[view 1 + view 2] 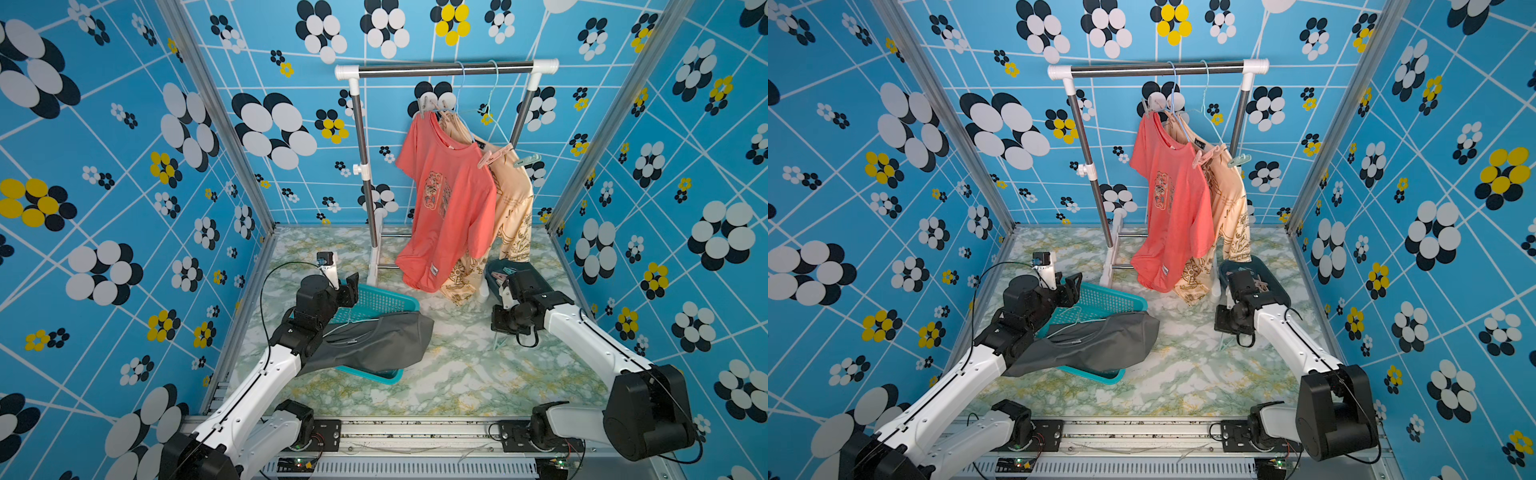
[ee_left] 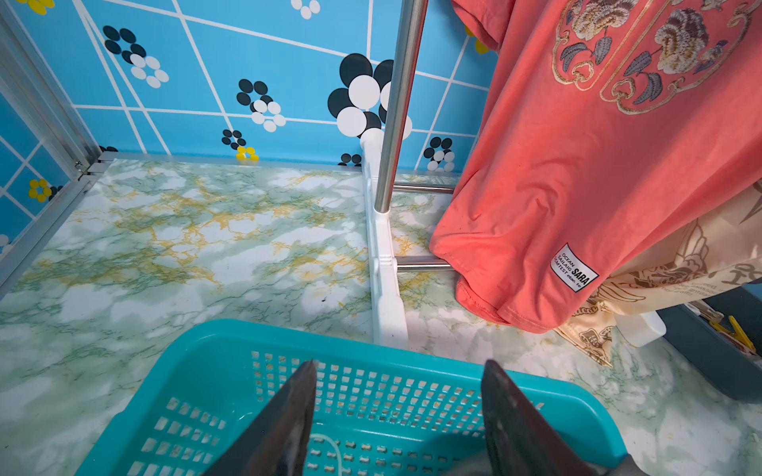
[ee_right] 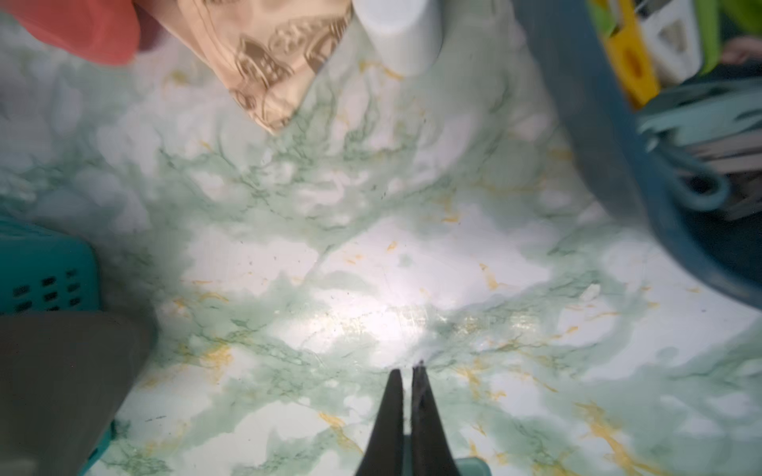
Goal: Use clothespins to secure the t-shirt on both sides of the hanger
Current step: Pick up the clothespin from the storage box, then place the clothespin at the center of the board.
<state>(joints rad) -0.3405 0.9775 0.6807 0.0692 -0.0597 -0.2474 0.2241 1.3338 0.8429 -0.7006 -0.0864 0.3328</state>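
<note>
Gray t-shirt [image 1: 374, 340] lay draped over the teal basket [image 1: 386, 297], near left, long axis left-right. One mint clothespin [image 1: 500, 344] lay on the floor, slanted near-left to far-right. Left gripper [image 2: 398, 366] gaped empty above the basket; right gripper [image 3: 407, 369] was pinched closed.

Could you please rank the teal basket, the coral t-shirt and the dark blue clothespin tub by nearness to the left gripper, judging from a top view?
1. The teal basket, directly under the left gripper.
2. The coral t-shirt, hanging on the rack beyond the basket.
3. The dark blue tub, over by the right arm.
</note>
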